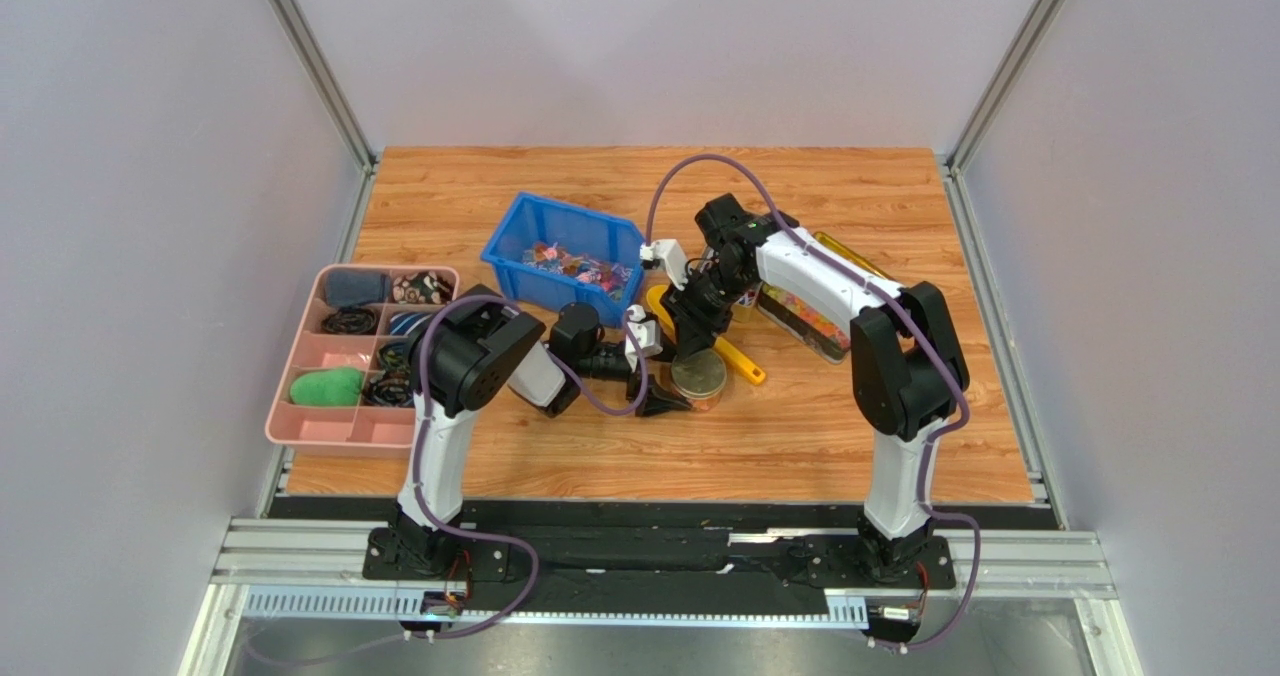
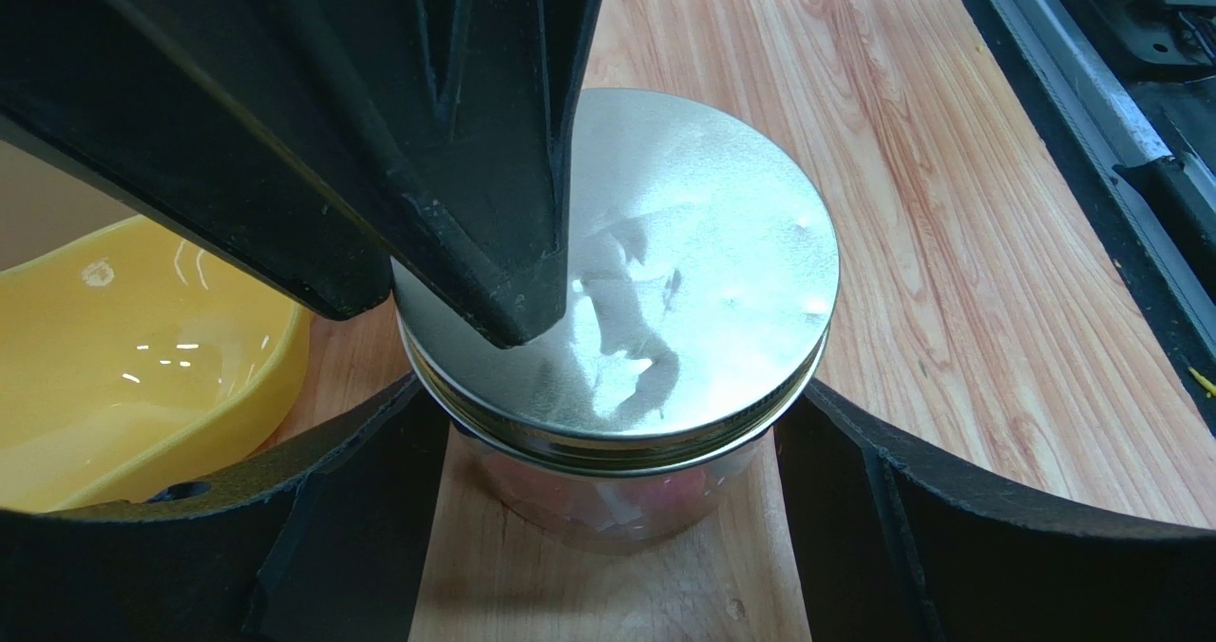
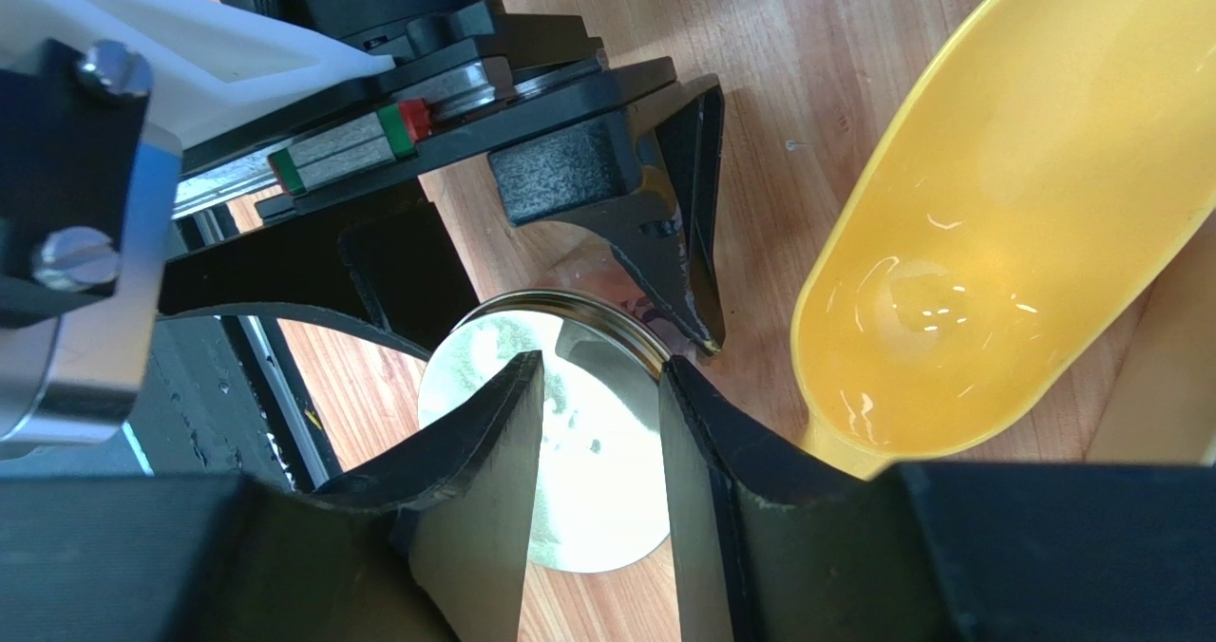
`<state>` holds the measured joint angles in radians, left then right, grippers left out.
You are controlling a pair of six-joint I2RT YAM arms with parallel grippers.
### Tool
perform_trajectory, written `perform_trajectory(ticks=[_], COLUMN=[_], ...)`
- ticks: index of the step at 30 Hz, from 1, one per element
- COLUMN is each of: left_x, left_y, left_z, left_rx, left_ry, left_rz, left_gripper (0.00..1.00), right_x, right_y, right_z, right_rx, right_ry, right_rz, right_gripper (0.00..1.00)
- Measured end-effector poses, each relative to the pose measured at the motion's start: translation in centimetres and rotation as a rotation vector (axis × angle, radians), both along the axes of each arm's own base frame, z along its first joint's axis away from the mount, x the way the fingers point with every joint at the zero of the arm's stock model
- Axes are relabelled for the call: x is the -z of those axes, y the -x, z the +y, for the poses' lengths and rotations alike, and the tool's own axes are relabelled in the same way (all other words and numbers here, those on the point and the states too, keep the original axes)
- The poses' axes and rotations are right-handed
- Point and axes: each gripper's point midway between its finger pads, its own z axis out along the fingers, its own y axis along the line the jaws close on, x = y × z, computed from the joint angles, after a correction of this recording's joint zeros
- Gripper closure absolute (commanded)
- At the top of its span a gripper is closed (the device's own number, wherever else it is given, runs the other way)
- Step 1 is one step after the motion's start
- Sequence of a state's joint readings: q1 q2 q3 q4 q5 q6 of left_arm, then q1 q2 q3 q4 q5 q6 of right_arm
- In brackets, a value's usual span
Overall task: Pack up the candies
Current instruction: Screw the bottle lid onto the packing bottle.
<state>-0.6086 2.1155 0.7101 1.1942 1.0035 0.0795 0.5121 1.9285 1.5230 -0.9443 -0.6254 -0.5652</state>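
The candies (image 1: 571, 265) cover the bottom of a blue bin (image 1: 519, 229) at the table's middle back. A clear jar (image 2: 628, 507) with pinkish candies inside and a silver lid (image 2: 685, 243) on top stands in front of it. My left gripper (image 2: 611, 403) is closed around the jar, one finger on each side just under the lid rim. My right gripper (image 3: 603, 366) hangs over the lid (image 3: 600, 457) with its fingers apart and nothing between them; one fingertip (image 2: 511, 317) touches the lid top. A yellow scoop (image 3: 985, 243) lies empty beside the jar.
A pink divided tray (image 1: 301, 406) with dark bands and a green lump sits at the left edge. A clear box (image 1: 807, 321) holding colourful sweets lies under the right arm. The scoop's handle (image 1: 742, 363) points toward the front right.
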Motion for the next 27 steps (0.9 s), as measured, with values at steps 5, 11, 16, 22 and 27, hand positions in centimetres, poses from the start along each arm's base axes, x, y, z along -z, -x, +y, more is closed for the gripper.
perform_trajectory(ticks=[5,11,16,22,27], left_x=[0.0,0.0,0.0,0.0,0.0], left_y=[0.0,0.0,0.0,0.0,0.3], left_z=[0.0,0.0,0.0,0.0,-0.2], left_rx=[0.0,0.0,0.0,0.001,0.012], left_ry=[0.0,0.0,0.0,0.0,0.0], left_rz=[0.0,0.0,0.0,0.0,0.002], left_gripper=[0.27,0.27,0.27,0.27,0.27], right_x=[0.2,0.3,0.6,0.7,0.7], right_y=[-0.2,-0.4,-0.7,-0.7,-0.4], right_z=[0.0,-0.1,-0.4,-0.8,-1.5], right_rx=[0.005,0.011,0.02,0.034,0.045], right_ry=[0.002,0.006,0.001,-0.027,-0.042], right_rz=[-0.004,-0.009,-0.006,0.003,0.007], right_gripper=[0.66,0.79,0.83,0.84,0.84])
